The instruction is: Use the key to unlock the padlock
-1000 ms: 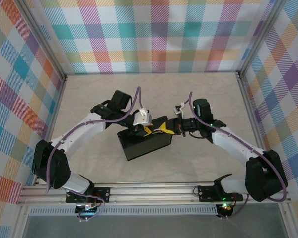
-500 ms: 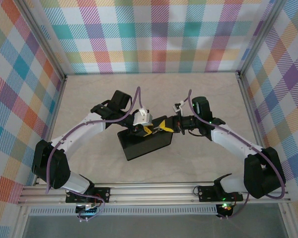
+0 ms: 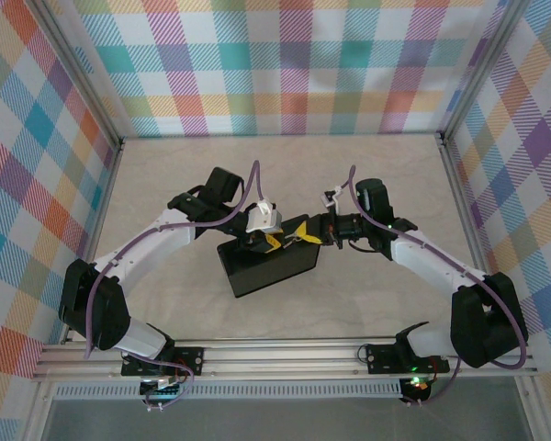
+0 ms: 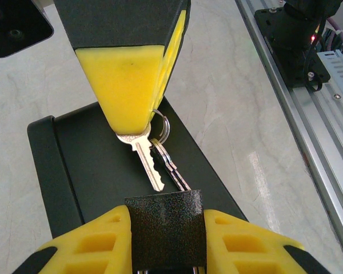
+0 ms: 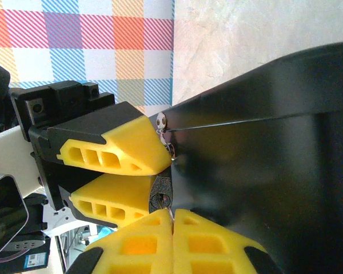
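Insertion looked in hand: left gripper (image 4: 166,221) jaws clamped the padlock (image 4: 166,228), right gripper (image 5: 172,231) jaws pinched the key (image 4: 148,162), tip just short; next, fine alignment with the keyway

Bow of the key (image 4: 147,164) hidden behind a yellow finger (image 4: 131,74); padlock (image 4: 166,228) cropped below
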`<action>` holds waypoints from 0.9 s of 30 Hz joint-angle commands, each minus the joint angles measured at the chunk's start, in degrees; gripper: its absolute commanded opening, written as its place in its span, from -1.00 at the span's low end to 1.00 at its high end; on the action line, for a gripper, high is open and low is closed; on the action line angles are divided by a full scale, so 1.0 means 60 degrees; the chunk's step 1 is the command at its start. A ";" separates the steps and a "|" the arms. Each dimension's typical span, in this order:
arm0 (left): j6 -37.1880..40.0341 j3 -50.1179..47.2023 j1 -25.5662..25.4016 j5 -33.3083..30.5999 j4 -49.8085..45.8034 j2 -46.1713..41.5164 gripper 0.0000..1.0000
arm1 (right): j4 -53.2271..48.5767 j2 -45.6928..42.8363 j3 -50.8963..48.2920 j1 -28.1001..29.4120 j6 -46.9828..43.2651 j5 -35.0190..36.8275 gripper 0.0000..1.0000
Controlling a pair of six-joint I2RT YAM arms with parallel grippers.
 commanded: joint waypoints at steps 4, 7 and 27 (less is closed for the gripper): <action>-0.0009 -0.0037 -0.0077 0.0364 0.0210 0.0053 -0.68 | -0.0084 -0.0104 0.0175 0.0132 -0.0199 -0.0031 -0.95; -0.0024 -0.0021 -0.0077 0.0364 0.0222 0.0071 -0.68 | -0.0085 -0.0114 0.0172 0.0219 -0.0215 -0.0035 -0.95; -0.0308 -0.0242 -0.0236 -0.0130 0.0746 -0.0023 -0.68 | 0.0915 0.0304 0.0132 0.0649 0.0672 -0.0471 -0.94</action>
